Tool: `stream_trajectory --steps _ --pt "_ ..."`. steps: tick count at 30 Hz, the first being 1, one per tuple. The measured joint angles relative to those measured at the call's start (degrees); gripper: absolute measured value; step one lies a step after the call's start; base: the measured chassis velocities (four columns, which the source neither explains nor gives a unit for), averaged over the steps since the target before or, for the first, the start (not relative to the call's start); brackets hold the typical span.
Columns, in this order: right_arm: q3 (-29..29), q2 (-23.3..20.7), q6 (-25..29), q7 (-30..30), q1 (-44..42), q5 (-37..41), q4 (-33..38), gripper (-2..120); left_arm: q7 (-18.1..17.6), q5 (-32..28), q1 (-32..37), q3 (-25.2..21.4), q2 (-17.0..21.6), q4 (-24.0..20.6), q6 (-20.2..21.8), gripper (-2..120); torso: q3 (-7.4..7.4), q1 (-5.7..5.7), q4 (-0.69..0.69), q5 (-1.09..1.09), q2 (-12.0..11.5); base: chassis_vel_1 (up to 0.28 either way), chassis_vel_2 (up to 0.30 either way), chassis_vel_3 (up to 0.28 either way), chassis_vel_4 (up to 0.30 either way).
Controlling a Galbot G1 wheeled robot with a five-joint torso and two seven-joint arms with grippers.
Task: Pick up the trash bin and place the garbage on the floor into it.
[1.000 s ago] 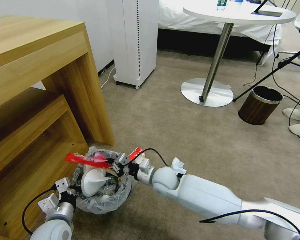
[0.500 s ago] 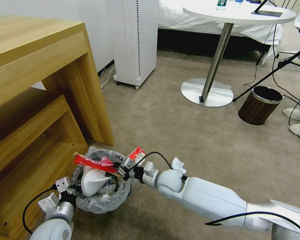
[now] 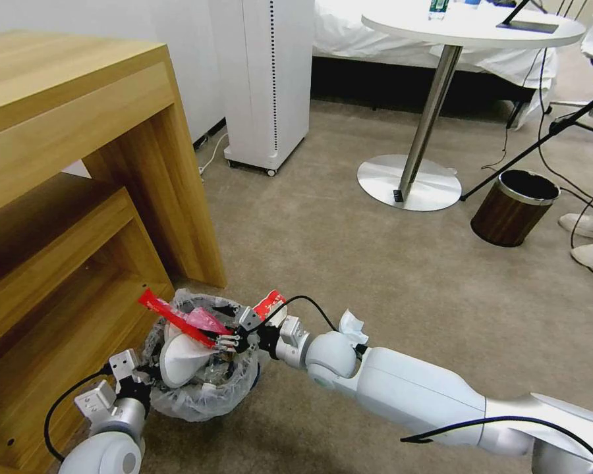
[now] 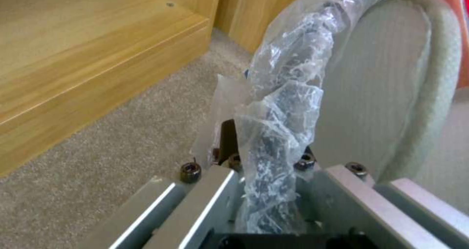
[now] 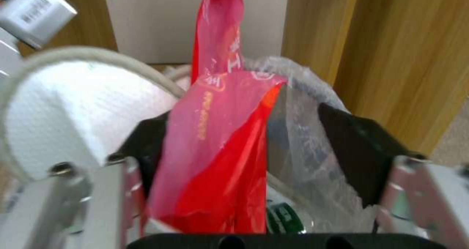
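Note:
The trash bin (image 3: 197,388), lined with a clear bag, stands on the beige floor (image 3: 349,250) beside the wooden shelf. My left gripper (image 3: 137,376) is shut on its near rim; the left wrist view has the bagged rim (image 4: 273,150) pinched between the fingers. A white slipper (image 3: 181,354) stands upright inside. My right gripper (image 3: 230,340) hovers over the bin mouth with its fingers spread wide. A red wrapper (image 3: 178,317) leans against one pad (image 5: 146,142) and slants up over the bin. A second red wrapper (image 3: 270,306) and a white paper scrap (image 3: 352,326) lie beside the bin.
The wooden shelf unit (image 3: 79,197) crowds the bin's left side. A white tower unit (image 3: 267,79), a round table's base (image 3: 408,182), a brown bin (image 3: 514,207), tripod legs and cables stand farther off. Someone's shoes (image 3: 590,224) show at the right edge.
The red wrapper went from lying level across the bin to slanting, far end up. My right gripper shifted slightly over the bin. The left gripper kept still.

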Motion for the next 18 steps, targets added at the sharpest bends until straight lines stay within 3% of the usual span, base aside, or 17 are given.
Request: stream_trajectory --steps 6,18 --pt "0.0 -1.7 -0.2 -0.1 -0.6 0.0 1.0 98 -0.1 0.1 0.1 0.0 -0.1 0.0 0.0 1 0.00 0.00 0.00 0.00 0.0 0.000 0.000 0.000 0.000" --pt "2.7 -2.6 2.5 -0.4 -1.8 0.9 4.3 100 -0.1 0.5 0.2 0.1 -0.5 0.0 0.0 1 0.00 0.01 -0.01 0.00 0.0 0.000 0.000 0.000 0.000"
